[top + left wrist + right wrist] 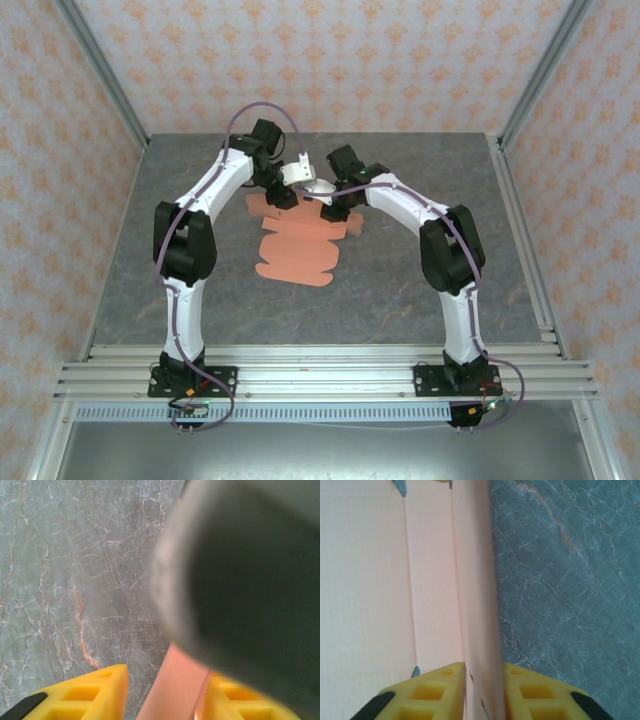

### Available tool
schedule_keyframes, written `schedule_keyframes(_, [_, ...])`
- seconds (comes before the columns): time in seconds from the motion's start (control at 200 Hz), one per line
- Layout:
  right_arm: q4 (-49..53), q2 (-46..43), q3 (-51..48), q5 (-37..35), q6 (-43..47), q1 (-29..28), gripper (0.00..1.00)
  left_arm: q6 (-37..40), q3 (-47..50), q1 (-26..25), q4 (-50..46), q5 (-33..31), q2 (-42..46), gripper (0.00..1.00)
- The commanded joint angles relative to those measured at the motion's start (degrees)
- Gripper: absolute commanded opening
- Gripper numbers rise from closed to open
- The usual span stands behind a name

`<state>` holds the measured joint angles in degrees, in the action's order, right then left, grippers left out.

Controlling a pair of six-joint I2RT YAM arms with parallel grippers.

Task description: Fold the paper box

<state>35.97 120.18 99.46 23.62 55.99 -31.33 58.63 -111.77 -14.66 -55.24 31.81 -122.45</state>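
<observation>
The paper box [298,245] is a flat salmon-orange die-cut sheet lying mid-table. Both grippers meet at its far edge. My left gripper [283,197] stands open around a raised flap [175,685]. That flap leans against the right yellow finger [245,702], and a gap separates it from the left one [85,695]. My right gripper [333,210] has an upright flap [475,580] between its slightly parted fingers [430,690], with the rest of the sheet [370,580] flat to the left.
A dark blurred bulk [250,580] sits very close to the left wrist camera. Grey marbled tabletop [400,290] surrounds the sheet. Patterned walls with metal posts [540,70] enclose the table, and aluminium rails [320,365] run along the near edge.
</observation>
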Motion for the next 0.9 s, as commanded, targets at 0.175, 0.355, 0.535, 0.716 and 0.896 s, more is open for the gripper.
schedule_keyframes(0.175, [-5.2,-4.9,-5.8,-0.1,-4.8,0.1,0.33,1.3,5.3,-0.5,2.9,-2.9,1.5,0.23])
schedule_keyframes(0.355, [-11.0,-8.8,-11.4,-0.6,-7.7,0.1,0.36,0.6,12.5,-0.9,10.2,-3.8,5.5,0.08])
schedule_keyframes(0.535, [-15.8,-13.1,-16.3,-2.1,-11.3,0.2,0.42,-0.1,21.6,-2.0,20.5,-7.3,10.9,0.00])
schedule_keyframes(0.716, [-20.9,-20.1,-22.3,-0.2,-16.4,1.9,0.55,-0.3,32.0,-3.6,34.1,-11.9,17.3,0.00])
schedule_keyframes(0.896, [-27.6,-28.4,-28.4,8.2,-27.9,7.4,0.64,-0.4,34.8,-4.7,37.7,-14.6,17.5,0.00])
